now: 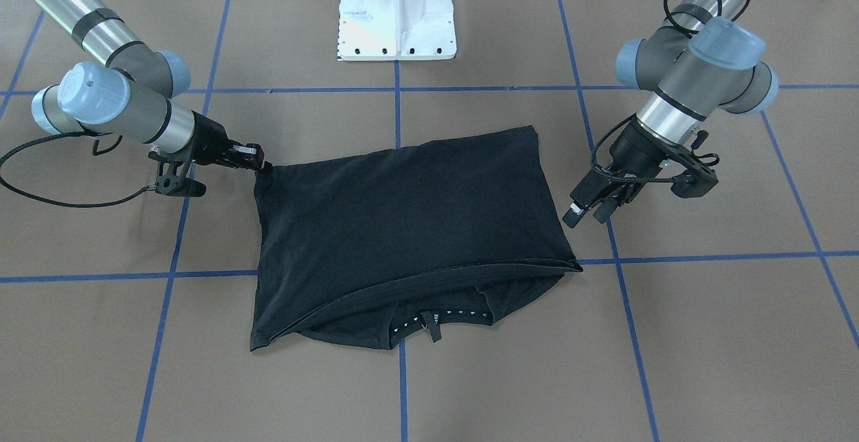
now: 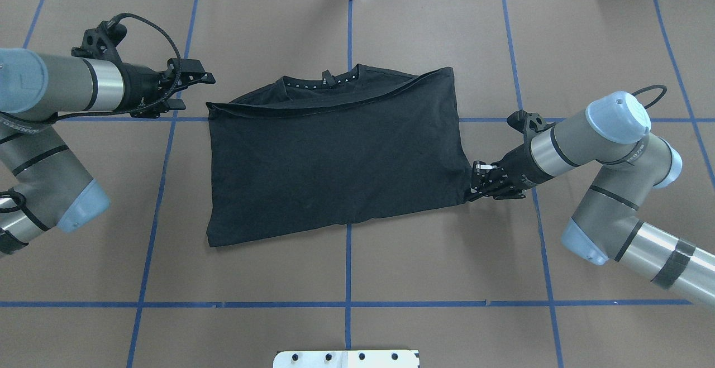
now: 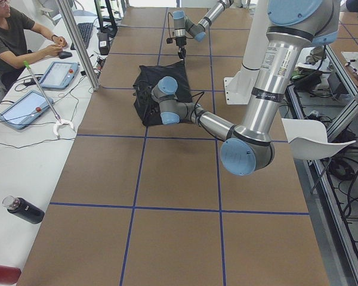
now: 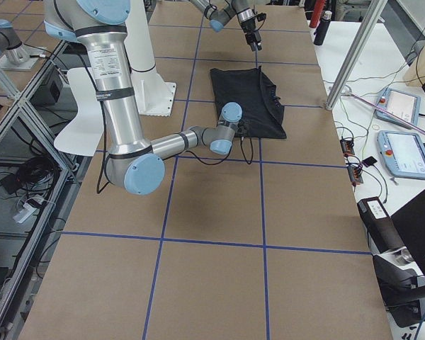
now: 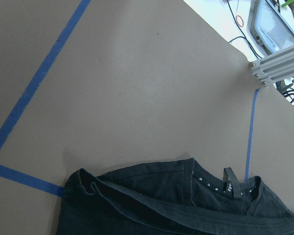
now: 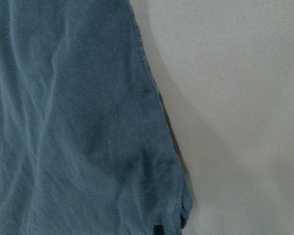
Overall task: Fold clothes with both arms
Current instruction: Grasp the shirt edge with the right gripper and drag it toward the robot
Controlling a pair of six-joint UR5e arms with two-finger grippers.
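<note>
On the table (image 1: 671,335), the shirt's (image 1: 402,227) corner is being pinched by the right hand (image 1: 262,164); the left hand (image 1: 587,216) is being held released, just beside the shirt.

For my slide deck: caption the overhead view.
Folded black T-shirt on blue-taped table: right gripper pinches one corner, left gripper open, off the cloth.

silver-grey arms (image 1: 671,103), pale-blue caps (image 1: 728,43), black cables (image 2: 167,37)
</note>
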